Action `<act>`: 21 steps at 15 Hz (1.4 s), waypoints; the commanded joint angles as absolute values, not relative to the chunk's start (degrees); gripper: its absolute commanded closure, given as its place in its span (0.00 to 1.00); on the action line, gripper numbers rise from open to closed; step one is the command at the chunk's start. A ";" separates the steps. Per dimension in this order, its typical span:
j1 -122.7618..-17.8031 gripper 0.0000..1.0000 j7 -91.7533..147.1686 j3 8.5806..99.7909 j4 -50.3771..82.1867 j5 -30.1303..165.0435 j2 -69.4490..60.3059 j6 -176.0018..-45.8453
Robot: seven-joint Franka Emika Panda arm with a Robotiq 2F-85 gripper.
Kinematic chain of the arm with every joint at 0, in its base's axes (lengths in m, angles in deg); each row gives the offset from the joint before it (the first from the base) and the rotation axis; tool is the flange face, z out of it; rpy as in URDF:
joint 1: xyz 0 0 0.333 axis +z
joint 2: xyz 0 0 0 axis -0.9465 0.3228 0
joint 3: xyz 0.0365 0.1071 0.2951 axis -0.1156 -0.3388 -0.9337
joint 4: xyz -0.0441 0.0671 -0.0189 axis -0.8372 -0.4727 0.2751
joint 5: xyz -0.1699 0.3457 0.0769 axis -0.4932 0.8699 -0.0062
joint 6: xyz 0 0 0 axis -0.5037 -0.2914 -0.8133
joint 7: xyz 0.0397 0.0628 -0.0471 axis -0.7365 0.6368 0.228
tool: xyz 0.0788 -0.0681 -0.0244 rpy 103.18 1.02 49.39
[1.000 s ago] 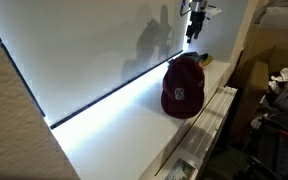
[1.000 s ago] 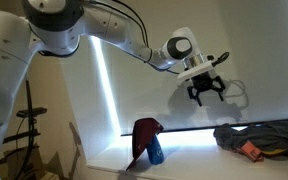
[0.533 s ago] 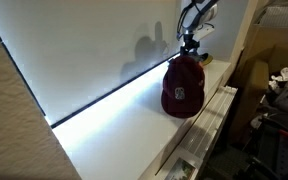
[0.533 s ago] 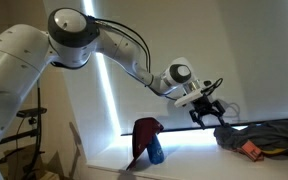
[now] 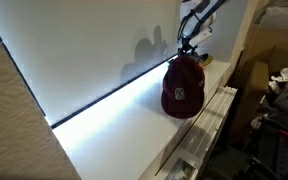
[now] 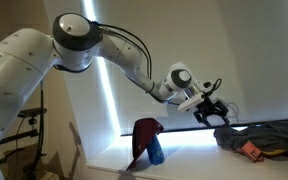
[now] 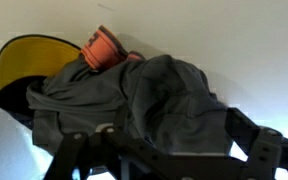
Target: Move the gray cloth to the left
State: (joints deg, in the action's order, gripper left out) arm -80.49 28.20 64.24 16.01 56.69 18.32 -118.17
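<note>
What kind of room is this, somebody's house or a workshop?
Probably a lab or workroom: a big white robot arm reaches over a plain white counter, cardboard boxes stand beside it, and a cap and gray cloth lie there like test props.

Glare whitens the wall (image 5: pixel 84 50), shadows fall on it, and the wrist view seems blurred.

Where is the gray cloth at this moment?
In an exterior view the gray cloth lies on the white ledge at the frame's right, beyond the maroon cap, just below the gripper.
</note>
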 commanded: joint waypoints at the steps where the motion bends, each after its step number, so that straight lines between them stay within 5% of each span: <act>1: -73.51 0.00 17.75 70.83 26.47 49.11 14.88 -133.92; 3: -68.73 0.00 9.99 76.73 31.21 46.29 13.99 -143.67; 4: -71.85 0.00 15.89 72.96 24.14 50.31 17.88 -137.42; 9: -68.23 0.00 12.36 77.14 28.77 49.83 16.15 -142.72; 10: -74.29 0.00 21.87 68.34 29.73 52.42 14.25 -141.03; 15: -86.83 0.00 40.70 51.68 30.61 60.23 12.03 -138.05; 16: -79.68 0.00 34.38 59.37 29.66 59.37 14.49 -141.49; 21: -84.65 0.00 39.98 54.09 29.72 61.11 13.25 -139.61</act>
